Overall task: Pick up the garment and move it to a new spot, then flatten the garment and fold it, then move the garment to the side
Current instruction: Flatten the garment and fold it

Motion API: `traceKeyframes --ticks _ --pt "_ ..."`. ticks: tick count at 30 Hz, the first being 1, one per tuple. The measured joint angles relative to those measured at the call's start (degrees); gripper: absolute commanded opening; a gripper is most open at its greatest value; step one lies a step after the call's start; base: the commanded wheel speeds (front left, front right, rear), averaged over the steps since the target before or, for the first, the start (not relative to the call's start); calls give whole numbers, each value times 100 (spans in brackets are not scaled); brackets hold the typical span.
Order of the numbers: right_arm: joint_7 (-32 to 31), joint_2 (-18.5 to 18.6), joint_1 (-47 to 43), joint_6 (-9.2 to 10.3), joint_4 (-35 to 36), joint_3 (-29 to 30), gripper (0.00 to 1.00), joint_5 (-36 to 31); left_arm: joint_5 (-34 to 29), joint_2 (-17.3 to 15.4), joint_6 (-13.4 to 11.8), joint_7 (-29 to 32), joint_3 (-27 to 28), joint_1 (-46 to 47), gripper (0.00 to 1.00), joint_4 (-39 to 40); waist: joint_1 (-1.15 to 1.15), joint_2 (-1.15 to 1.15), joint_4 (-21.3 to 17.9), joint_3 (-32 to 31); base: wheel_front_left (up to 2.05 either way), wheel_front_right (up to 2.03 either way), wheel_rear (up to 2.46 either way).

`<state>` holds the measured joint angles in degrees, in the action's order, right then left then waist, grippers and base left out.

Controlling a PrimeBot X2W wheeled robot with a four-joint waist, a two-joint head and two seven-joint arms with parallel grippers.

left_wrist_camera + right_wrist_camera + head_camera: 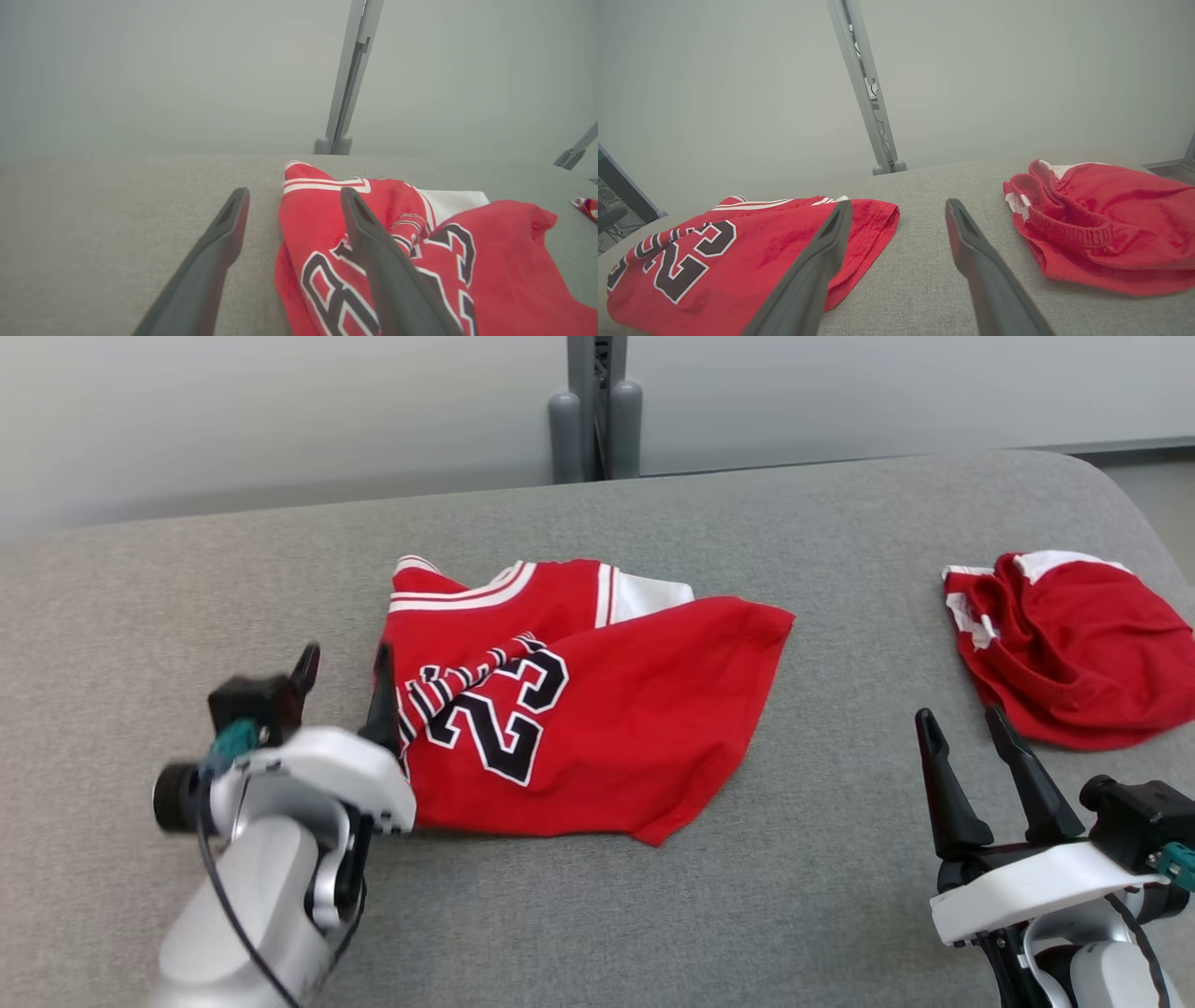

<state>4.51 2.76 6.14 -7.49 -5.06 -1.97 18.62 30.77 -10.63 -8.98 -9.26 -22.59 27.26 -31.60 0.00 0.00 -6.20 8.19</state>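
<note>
Two red items lie on the grey padded surface (709, 513): a crumpled jersey (597, 709) numbered 23 at frame centre, and bunched shorts (1083, 653) at the right edge. Left gripper (345, 667) is lower left, jaws apart and empty, one finger at the jersey's left edge. Right gripper (962, 728) is lower right, jaws apart, holding nothing, near the shorts.

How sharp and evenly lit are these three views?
Head view: soft even light, jersey sharp, faint shadows. Left wrist view: hazy wall, near fingers slightly soft. Right wrist view: post looks slanted, shorts clear, no glare.
</note>
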Motion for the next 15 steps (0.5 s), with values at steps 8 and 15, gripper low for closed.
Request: traceKeyframes --ticks 8,15 --pt "-45 1 76 0 44 -229 100 7 -421 187 621 1099 -810 1465 100 -859 0 0 -378 289 0 0 0" --pt "-44 1 269 0 49 -447 100 45 -530 272 801 1639 -1029 2186 100 -1649 0 0 -740 526 0 0 0"
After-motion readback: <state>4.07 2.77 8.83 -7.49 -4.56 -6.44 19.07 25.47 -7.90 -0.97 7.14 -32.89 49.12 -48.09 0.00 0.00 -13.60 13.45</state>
